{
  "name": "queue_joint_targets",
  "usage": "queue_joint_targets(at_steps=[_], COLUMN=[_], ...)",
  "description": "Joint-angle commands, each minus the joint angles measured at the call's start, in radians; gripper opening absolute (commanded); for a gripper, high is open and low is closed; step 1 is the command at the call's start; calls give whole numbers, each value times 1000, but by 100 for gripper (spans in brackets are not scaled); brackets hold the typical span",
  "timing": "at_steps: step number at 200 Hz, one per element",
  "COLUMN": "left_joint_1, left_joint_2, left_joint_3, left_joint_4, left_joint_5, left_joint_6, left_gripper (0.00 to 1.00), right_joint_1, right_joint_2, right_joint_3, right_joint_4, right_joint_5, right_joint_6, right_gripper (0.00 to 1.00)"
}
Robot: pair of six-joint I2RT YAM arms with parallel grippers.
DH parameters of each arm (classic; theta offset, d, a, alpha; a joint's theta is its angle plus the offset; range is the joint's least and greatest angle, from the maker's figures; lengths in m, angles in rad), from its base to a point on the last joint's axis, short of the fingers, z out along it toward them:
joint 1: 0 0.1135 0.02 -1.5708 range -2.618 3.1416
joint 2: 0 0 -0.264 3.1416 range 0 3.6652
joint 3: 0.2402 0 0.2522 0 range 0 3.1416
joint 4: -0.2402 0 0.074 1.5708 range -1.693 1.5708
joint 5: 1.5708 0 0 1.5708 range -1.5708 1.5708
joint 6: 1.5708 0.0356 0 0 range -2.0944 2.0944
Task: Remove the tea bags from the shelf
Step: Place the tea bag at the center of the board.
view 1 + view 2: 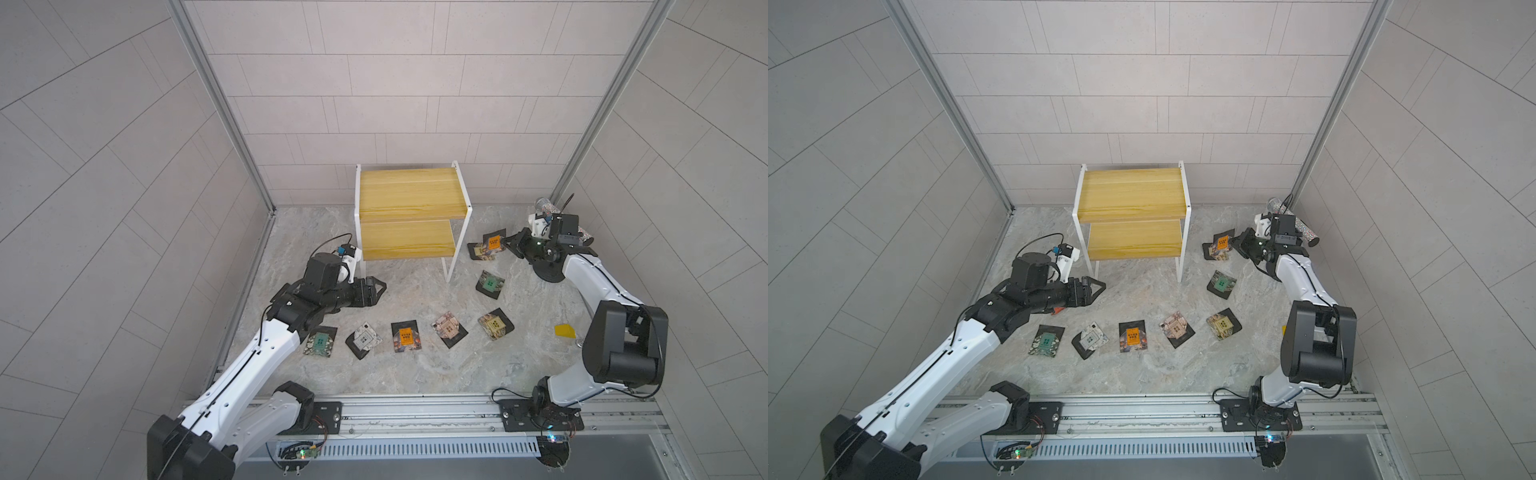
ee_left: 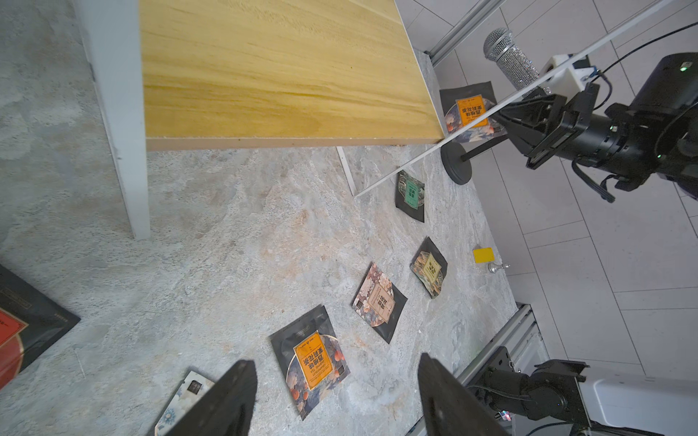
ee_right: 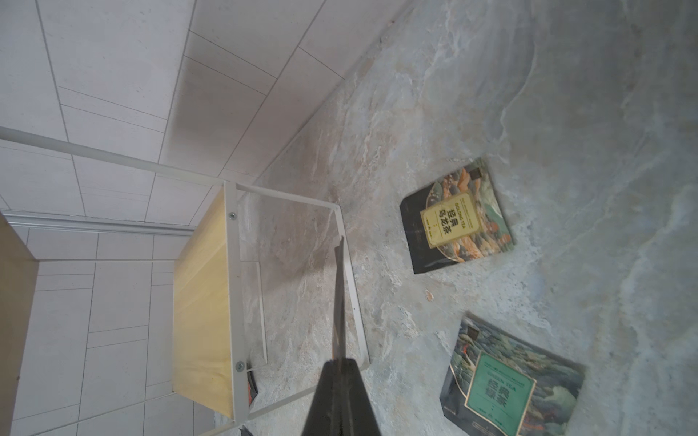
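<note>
The shelf point(image 1: 405, 191) point(image 1: 1131, 193) stands at the back, both yellowish boards bare. My right gripper point(image 1: 508, 242) point(image 1: 1237, 243) is shut on an orange-labelled tea bag point(image 1: 493, 241) point(image 2: 472, 111), held just right of the shelf above a yellow-labelled bag point(image 1: 482, 251) point(image 3: 457, 219). The right wrist view shows the held bag edge-on point(image 3: 339, 302) between the closed jaws point(image 3: 341, 364). Several more tea bags lie on the table, among them a green one point(image 1: 490, 284) and an orange one point(image 1: 405, 336) point(image 2: 313, 362). My left gripper point(image 1: 380, 286) point(image 2: 336, 396) hangs open and empty left of the shelf's front leg.
A yellow block point(image 1: 565, 331) point(image 2: 483, 254) lies at the right. A black round-based stand point(image 1: 548, 272) with a glittery microphone point(image 2: 513, 60) sits behind my right gripper. A red-labelled bag point(image 2: 22, 332) lies beside my left wrist. Walls close in on three sides.
</note>
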Motion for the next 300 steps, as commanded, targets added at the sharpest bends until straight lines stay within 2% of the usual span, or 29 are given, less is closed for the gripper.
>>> queue_joint_targets(at_steps=[1, 64, 102, 122, 160, 196, 229, 263, 300], left_joint_1=[-5, -4, -3, -4, -3, -2, -4, -3, -5], left_joint_2=[-21, -29, -49, -66, -100, -155, -207, -255, -268], left_joint_3=[-17, -29, -39, -44, -45, -56, -73, -87, -70], left_joint_4=[16, 14, 5, -1, -44, -70, -94, -107, -145], left_joint_5=[-4, -19, -42, -61, -114, -154, -196, -201, -212], left_joint_6=[0, -1, -4, -10, -11, -18, -36, -55, -38], left_gripper=[75, 75, 75, 75, 76, 76, 77, 77, 77], right_joint_1=[21, 75, 152, 224, 443, 593, 706, 767, 804], right_joint_2=[-100, -312, -440, -511, -560, -535, -438, -277, -86], right_joint_3=[-57, -233, -342, -418, -547, -615, -639, -625, -562], right_joint_4=[20, -58, -70, 4, 192, 379, 558, 742, 874], right_joint_5=[46, 77, 83, 97, 213, 322, 416, 489, 465], right_joint_6=[15, -11, 9, 72, 192, 270, 316, 360, 397], right_gripper=[0, 0, 0, 0, 0, 0, 0, 0, 0])
